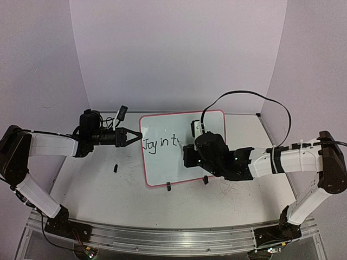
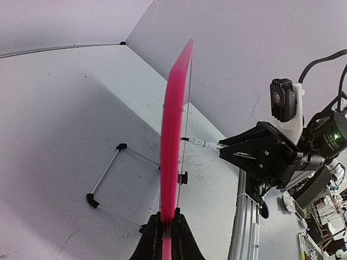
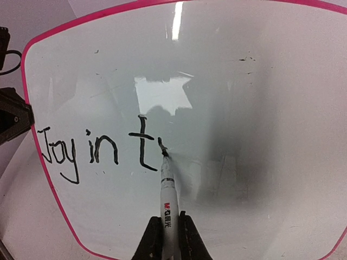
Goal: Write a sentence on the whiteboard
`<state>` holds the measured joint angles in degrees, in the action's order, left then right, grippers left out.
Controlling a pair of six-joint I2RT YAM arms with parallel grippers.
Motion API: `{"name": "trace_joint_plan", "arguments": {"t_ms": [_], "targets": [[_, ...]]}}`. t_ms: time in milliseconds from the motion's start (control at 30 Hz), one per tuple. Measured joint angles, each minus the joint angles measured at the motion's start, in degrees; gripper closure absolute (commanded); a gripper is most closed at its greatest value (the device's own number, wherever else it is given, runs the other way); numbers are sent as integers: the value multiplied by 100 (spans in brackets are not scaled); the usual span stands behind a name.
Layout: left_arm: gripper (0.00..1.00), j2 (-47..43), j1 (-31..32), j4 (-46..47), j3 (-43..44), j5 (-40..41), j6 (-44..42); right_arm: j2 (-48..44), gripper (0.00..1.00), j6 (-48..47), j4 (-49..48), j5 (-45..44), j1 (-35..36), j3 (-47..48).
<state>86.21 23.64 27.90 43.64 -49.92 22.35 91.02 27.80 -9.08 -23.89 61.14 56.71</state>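
Note:
The whiteboard [image 1: 181, 162], white with a pink rim, stands tilted on the table and reads "Joy in t" in black. My left gripper [image 1: 134, 138] is shut on its left edge. In the left wrist view the rim [image 2: 172, 130] runs edge-on up from between that gripper's [image 2: 169, 219] fingers. My right gripper [image 3: 168, 227] is shut on a white marker [image 3: 167, 189]. The marker's black tip touches the board [image 3: 255, 97] just right of the "t", at the foot of a short new stroke. From above, the right wrist [image 1: 209, 154] hides the marker.
A small black cap [image 1: 115, 168] lies on the table left of the board. Two black clip feet [image 1: 169, 187] sit at the board's near edge, and a wire stand [image 2: 105, 176] props it from behind. An aluminium rail [image 1: 162, 238] runs along the table's near edge.

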Motion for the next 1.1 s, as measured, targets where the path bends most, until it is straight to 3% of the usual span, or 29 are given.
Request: {"name": "trace_joint_plan", "arguments": {"t_ms": [1100], "targets": [[100, 0, 0, -63, 13, 13, -4, -46, 100, 36, -46, -349, 16, -64]]}}
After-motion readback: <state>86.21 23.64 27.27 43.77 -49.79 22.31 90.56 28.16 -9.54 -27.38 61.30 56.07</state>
